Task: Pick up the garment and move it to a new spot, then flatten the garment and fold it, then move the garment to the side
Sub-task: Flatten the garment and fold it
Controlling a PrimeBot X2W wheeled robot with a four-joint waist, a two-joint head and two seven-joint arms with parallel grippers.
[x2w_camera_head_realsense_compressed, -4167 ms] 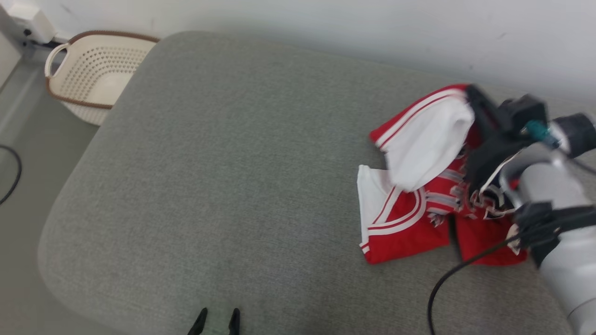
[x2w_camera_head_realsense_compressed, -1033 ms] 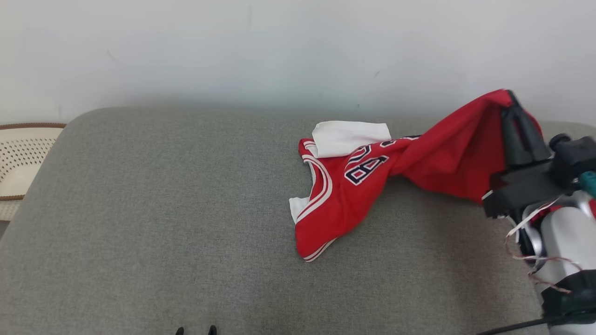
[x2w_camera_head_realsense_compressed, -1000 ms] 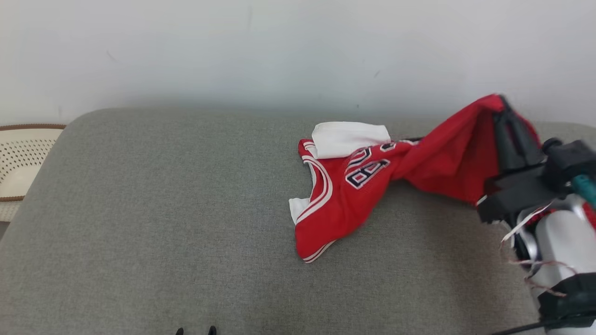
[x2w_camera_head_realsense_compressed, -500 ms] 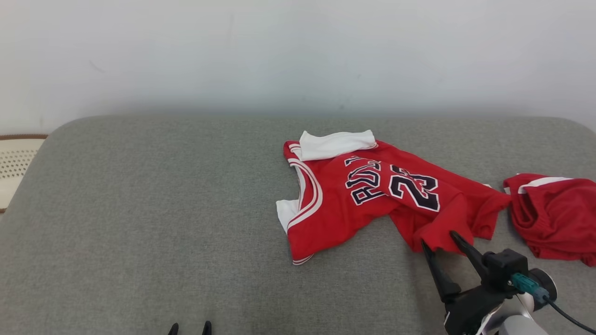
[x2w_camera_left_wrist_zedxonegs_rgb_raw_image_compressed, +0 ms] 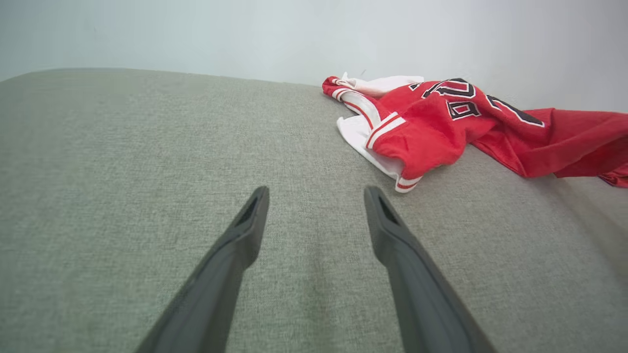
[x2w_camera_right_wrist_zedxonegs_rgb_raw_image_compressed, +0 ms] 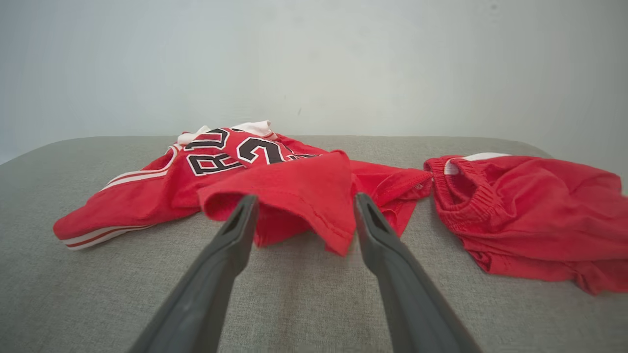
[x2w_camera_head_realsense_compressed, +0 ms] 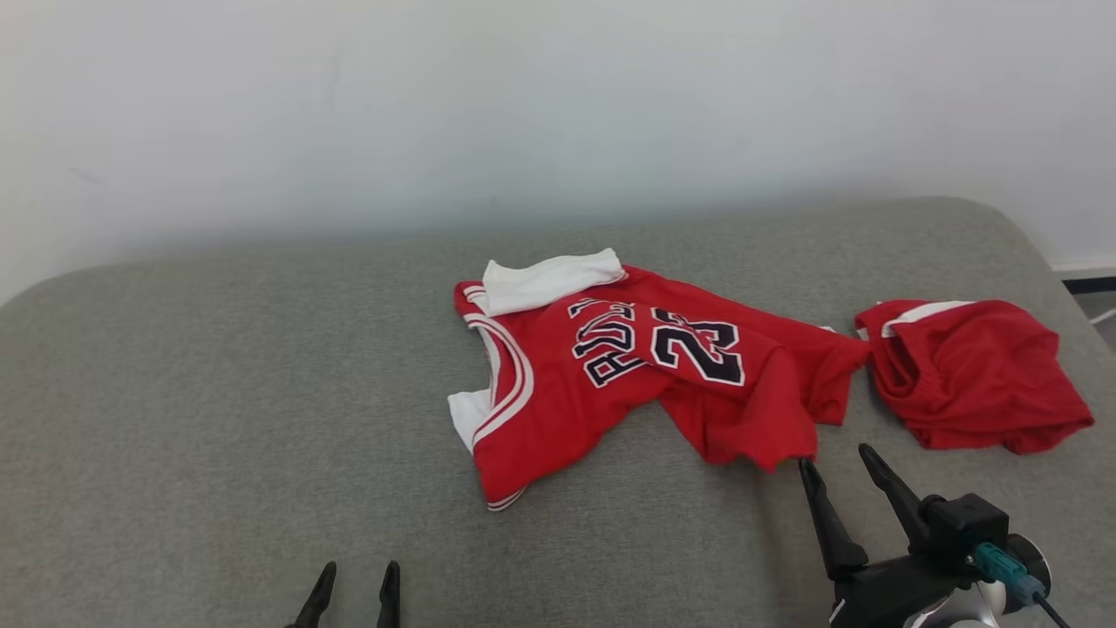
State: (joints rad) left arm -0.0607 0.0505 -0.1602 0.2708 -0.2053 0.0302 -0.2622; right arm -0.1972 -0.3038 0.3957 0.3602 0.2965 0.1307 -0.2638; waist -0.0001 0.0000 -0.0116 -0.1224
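Jersey now out of right gripper

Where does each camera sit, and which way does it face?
Head view: on the head, facing forward and down over the grey cushion at the red jersey and shorts; left fingers and right fingers at bottom edge.
Left wrist view: low over the cushion, facing the jersey; own open fingers.
Right wrist view: low, facing the jersey hem and shorts; own open fingers.
Shared: jersey in all; shorts in head and right wrist.
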